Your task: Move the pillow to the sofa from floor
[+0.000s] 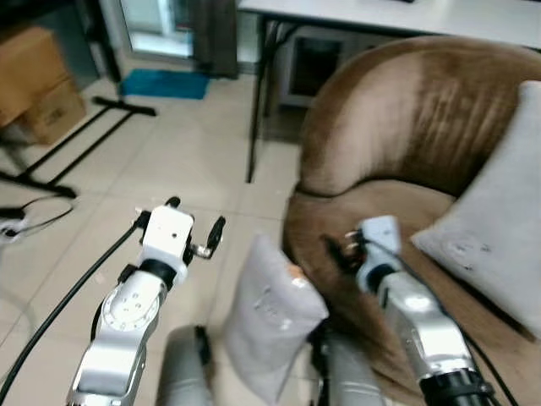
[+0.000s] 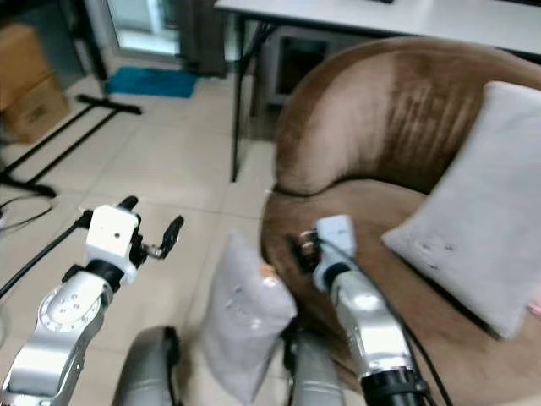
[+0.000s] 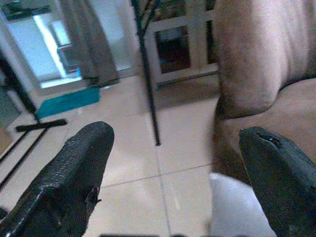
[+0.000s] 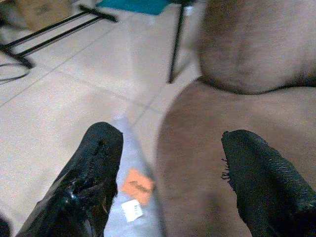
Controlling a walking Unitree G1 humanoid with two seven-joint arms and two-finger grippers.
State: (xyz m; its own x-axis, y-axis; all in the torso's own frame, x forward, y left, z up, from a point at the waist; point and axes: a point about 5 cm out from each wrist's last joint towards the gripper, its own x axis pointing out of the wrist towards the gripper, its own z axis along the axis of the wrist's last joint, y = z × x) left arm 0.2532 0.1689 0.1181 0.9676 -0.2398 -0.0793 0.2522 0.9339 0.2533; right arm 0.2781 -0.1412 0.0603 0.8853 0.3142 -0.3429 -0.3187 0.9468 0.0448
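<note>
A grey pillow (image 1: pixel 270 317) with an orange tag (image 4: pixel 138 185) stands on its edge on the tiled floor, leaning against the front of the brown sofa (image 1: pixel 397 127). My left gripper (image 1: pixel 196 218) hovers open to the left of the pillow, above the floor. Over the sofa's front edge, just right of the pillow's top, my right gripper (image 1: pixel 340 249) is open. Neither touches the pillow. In the wrist views the left fingers (image 3: pixel 79 168) and right fingers (image 4: pixel 96 163) stand wide apart with part of the pillow showing between them.
A second grey pillow (image 1: pixel 499 228) leans on the sofa's seat at the right. A white table on black legs (image 1: pixel 258 110) stands behind the sofa. Cardboard boxes (image 1: pixel 38 85), a black floor stand (image 1: pixel 84 135), cables (image 1: pixel 34 211) and a blue mat (image 1: pixel 165 83) lie to the left.
</note>
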